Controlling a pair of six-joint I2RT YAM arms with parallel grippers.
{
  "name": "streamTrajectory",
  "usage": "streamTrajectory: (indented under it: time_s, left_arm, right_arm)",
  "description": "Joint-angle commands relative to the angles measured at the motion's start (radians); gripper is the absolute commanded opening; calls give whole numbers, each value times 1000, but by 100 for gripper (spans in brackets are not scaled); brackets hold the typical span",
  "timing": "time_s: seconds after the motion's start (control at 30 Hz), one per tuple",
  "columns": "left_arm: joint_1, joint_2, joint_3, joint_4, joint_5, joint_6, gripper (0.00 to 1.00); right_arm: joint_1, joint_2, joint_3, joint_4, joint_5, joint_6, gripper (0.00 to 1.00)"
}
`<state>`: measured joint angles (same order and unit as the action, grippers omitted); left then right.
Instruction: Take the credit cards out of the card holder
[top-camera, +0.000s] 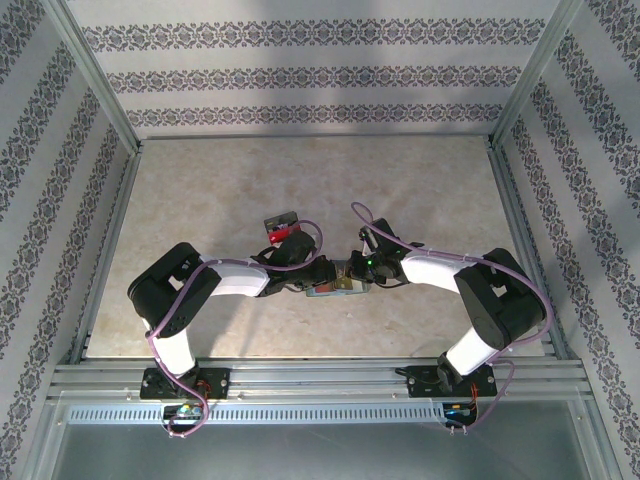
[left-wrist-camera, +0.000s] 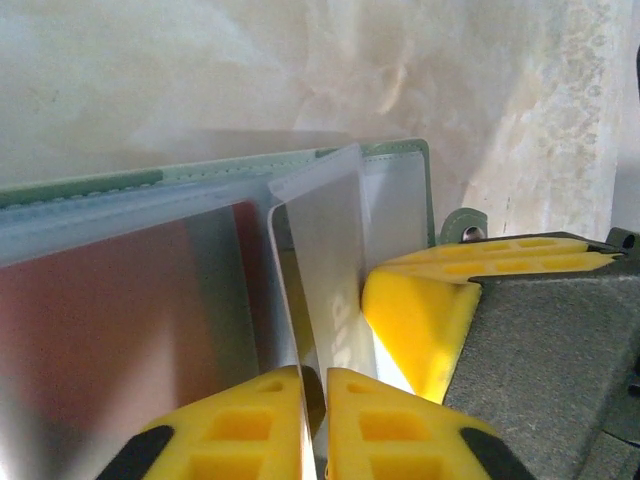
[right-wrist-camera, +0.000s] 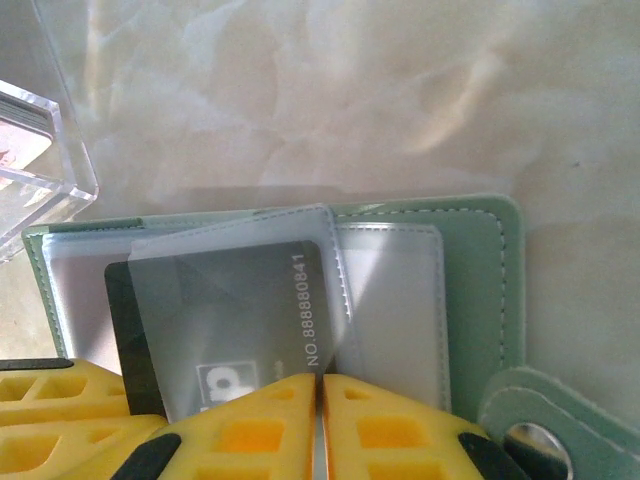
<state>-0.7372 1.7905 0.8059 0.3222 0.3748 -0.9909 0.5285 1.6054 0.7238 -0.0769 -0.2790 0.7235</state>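
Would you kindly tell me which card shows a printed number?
The dark grey card, under the clear sleeve; the reddish card shows no number.

Lab test booth: aluminium frame, wallpapered walls.

Top looks down; wrists closely share card holder.

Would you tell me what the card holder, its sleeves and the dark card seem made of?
The card holder looks like soft, matte, pale green faux leather, with stitched edges. Its sleeves are clear, glossy flexible plastic, see-through. The dark card is probably rigid plastic: smooth, printed number.
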Motion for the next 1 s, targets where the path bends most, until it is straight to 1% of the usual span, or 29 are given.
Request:
streamTrajectory:
  time_s: [0.0, 0.23, 0.73, 0.97]
  left_arm:
    - [10, -13, -13, 31, 31, -11, 8]
    - [14, -29, -32, 21, 19, -8, 1]
    - [49, -68, -72, -10, 17, 23, 2]
    - [65, -136, -83, -88, -13, 65, 0]
  right_arm:
    - [13, 28, -20, -1, 9, 10, 11]
    - [-2, -6, -50, -11, 26, 14, 11]
    - [-13, -25, -90, -22, 41, 15, 11]
    - [-13, -42, -95, -36, 53, 12, 11]
